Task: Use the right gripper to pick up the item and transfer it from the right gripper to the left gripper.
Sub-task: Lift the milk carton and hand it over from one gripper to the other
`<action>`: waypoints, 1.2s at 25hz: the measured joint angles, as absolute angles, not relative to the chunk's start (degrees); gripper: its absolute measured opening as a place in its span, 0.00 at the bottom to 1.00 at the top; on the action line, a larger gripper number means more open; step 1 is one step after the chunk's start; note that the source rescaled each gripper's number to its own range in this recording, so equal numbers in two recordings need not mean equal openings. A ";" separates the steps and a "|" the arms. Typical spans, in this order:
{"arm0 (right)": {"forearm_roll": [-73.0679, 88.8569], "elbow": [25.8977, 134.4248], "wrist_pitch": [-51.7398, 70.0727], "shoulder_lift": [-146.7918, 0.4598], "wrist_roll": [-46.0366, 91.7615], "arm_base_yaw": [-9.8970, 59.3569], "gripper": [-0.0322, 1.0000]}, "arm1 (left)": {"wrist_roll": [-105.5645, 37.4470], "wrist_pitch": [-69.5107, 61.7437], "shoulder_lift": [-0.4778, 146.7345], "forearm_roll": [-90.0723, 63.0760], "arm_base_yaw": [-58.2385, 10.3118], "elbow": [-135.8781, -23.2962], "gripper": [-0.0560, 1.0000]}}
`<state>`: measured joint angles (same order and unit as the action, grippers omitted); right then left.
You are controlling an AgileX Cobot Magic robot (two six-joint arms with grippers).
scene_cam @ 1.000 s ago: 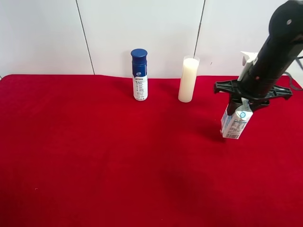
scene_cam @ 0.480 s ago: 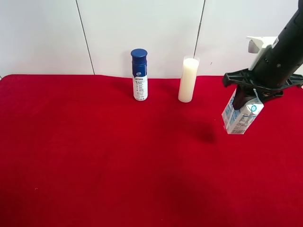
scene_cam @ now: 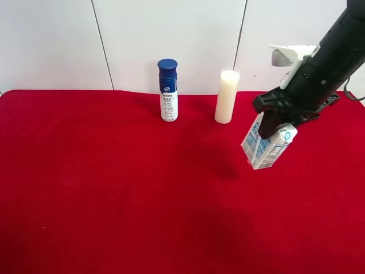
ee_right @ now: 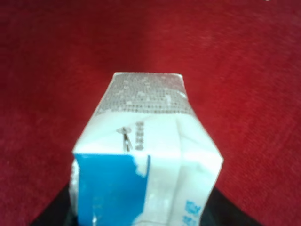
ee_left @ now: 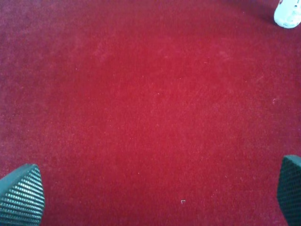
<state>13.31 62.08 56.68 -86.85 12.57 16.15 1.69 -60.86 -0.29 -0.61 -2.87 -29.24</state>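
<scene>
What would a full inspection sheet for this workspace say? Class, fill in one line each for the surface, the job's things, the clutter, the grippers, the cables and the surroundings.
Surface: red cloth covers the table; no spills seen.
Job's things: carton is lifted off the cloth and tilted, gripped at its gabled top.
Clutter: blue-capped spray bottle and cream-white cylinder stand upright near the back edge, apart from each other and from the carton.
Grippers: right gripper is shut on the carton; left gripper is open over bare cloth and out of the exterior high view.
Cables: thin dark cable at the exterior high view's right edge, off the cloth.
Surroundings: white panelled wall behind; nothing else seen.
</scene>
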 joint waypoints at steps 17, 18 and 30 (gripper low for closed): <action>13.70 62.08 52.96 -86.85 25.74 31.14 0.03 | -0.42 -60.86 1.02 -1.87 -2.87 -29.24 1.00; 13.70 62.08 52.41 -86.85 26.49 32.09 0.03 | -1.86 -60.86 2.35 -2.87 -2.87 -29.24 1.00; 17.47 62.08 49.93 -86.85 37.37 40.77 0.03 | -17.31 -63.07 20.26 -20.54 -11.98 -35.77 0.98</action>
<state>17.47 62.08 49.93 -86.85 37.37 40.77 -17.31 -63.07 20.26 -20.54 -11.98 -35.77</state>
